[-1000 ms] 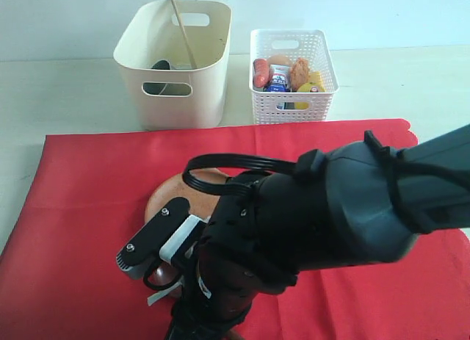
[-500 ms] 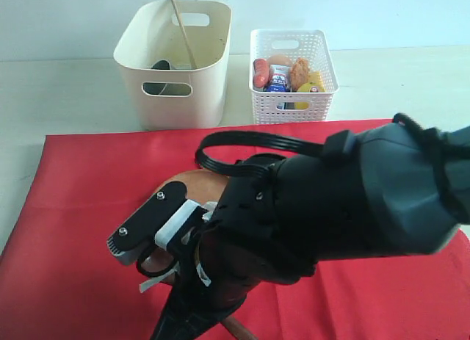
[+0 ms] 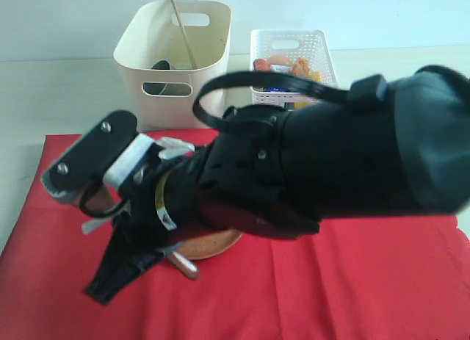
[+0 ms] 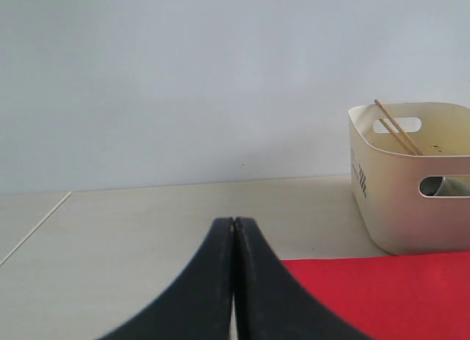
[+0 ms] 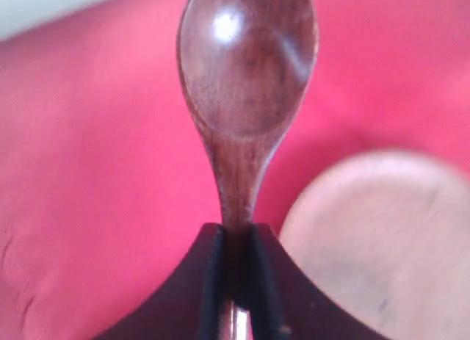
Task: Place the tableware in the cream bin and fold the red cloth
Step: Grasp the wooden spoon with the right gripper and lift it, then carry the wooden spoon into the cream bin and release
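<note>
My right gripper (image 5: 235, 228) is shut on the neck of the dark wooden spoon (image 5: 246, 76), whose bowl sticks out past the fingertips above the red cloth (image 5: 88, 171). Beside it lies the round brown wooden plate (image 5: 382, 237), which the exterior view shows partly hidden under my right arm (image 3: 316, 156). The cream bin (image 3: 172, 90) stands behind the cloth (image 3: 330, 281) with chopsticks (image 3: 183, 31) leaning inside. My left gripper (image 4: 233, 221) is shut and empty, high over the table near the cloth's (image 4: 382, 296) edge, facing the bin (image 4: 411, 200). It does not show in the exterior view.
A white lattice basket (image 3: 294, 42) with food items stands to the right of the bin, partly hidden by my right arm. Something metallic shows through the bin's handle hole (image 4: 444, 186). Pale table surface (image 4: 147, 230) surrounds the cloth.
My right arm has risen and swung left and back from the front of the cloth, carrying the spoon. More of the plate's front edge now shows. The left gripper stays shut.
</note>
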You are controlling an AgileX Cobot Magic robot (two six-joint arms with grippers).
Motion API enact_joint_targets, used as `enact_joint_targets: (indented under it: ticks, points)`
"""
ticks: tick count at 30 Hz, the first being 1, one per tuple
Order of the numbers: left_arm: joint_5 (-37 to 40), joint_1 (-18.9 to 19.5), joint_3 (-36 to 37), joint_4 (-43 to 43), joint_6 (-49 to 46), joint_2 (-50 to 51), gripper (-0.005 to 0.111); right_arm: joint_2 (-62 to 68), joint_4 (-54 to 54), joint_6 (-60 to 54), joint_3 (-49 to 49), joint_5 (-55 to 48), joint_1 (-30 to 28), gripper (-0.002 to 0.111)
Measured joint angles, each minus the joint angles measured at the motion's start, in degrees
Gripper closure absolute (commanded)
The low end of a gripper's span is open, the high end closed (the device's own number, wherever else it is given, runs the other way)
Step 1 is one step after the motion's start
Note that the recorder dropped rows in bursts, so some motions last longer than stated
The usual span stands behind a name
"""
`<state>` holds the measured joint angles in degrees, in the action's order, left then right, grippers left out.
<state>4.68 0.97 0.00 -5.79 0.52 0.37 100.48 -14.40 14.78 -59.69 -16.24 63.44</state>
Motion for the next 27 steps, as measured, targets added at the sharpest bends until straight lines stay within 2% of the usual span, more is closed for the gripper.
enact_joint_targets:
  ticks: [8, 17, 23, 27]
  points:
    - [0.0, 0.0, 0.0, 0.0, 0.0, 0.0, 0.107, 0.0, -6.0, 0.0, -11.4, 2.1, -10.5, 0.108]
    - [0.0, 0.0, 0.0, 0.0, 0.0, 0.0, 0.107, 3.8, -6.6, 0.0, -20.7, 19.8, -21.8, 0.108]
    - [0.0, 0.0, 0.0, 0.0, 0.0, 0.0, 0.107, 12.5, -5.4, 0.0, -25.7, 32.2, -25.9, 0.108]
    - [0.0, 0.0, 0.0, 0.0, 0.0, 0.0, 0.107, 18.1, 1.6, 0.0, -29.7, 35.3, -27.1, 0.106]
